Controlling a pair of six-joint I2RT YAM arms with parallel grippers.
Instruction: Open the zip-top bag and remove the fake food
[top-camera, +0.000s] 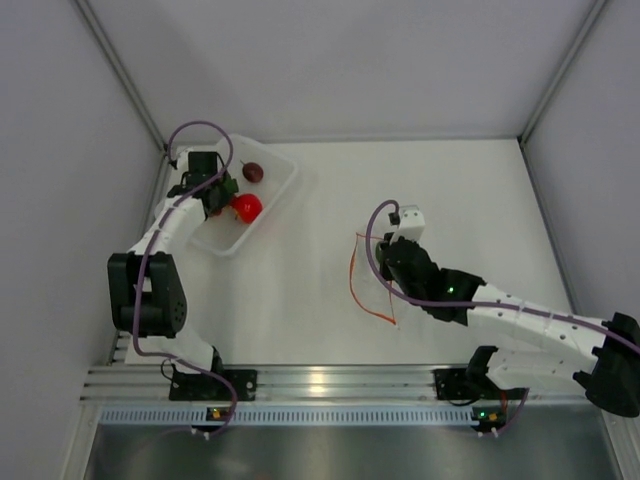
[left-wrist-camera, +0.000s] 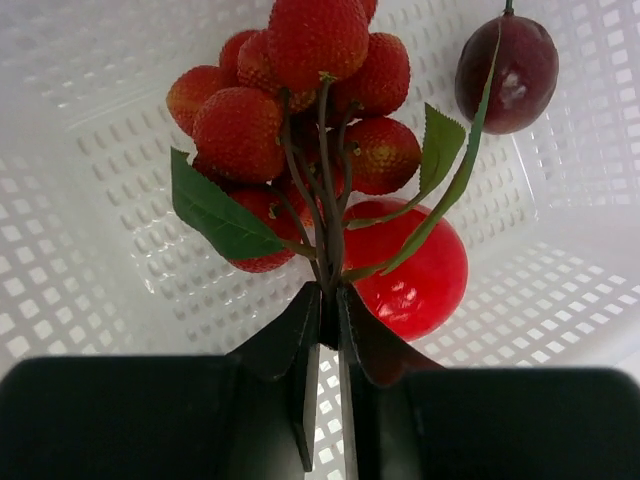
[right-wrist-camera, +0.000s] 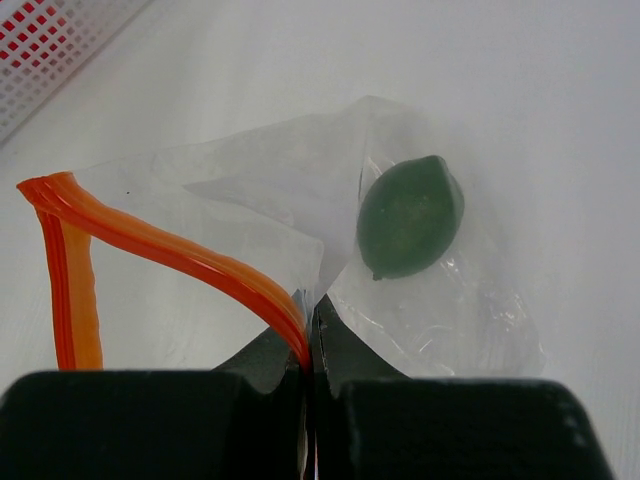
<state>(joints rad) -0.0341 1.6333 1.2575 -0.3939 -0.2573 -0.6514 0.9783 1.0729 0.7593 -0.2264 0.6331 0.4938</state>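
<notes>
- While the left gripper (left-wrist-camera: 328, 300) hangs over the white tub (left-wrist-camera: 80, 230), its jaws are pinched together on the stems of the red berry cluster (left-wrist-camera: 300, 90), which is held with its green leaves above the tub's perforated floor.
- Inside the tub lie the red tomato (left-wrist-camera: 415, 275), beneath the cluster, and the maroon ball (left-wrist-camera: 507, 72), closer to a tub wall.
- Well apart from the tub, above the table (top-camera: 450, 180), the right gripper (right-wrist-camera: 308, 325) is clamped on the orange zip strip (right-wrist-camera: 150, 240) of the zip-top bag (right-wrist-camera: 250, 190).
- The strip's two halves stand apart, and the green ball (right-wrist-camera: 410, 217) sits inside the clear plastic.
</notes>
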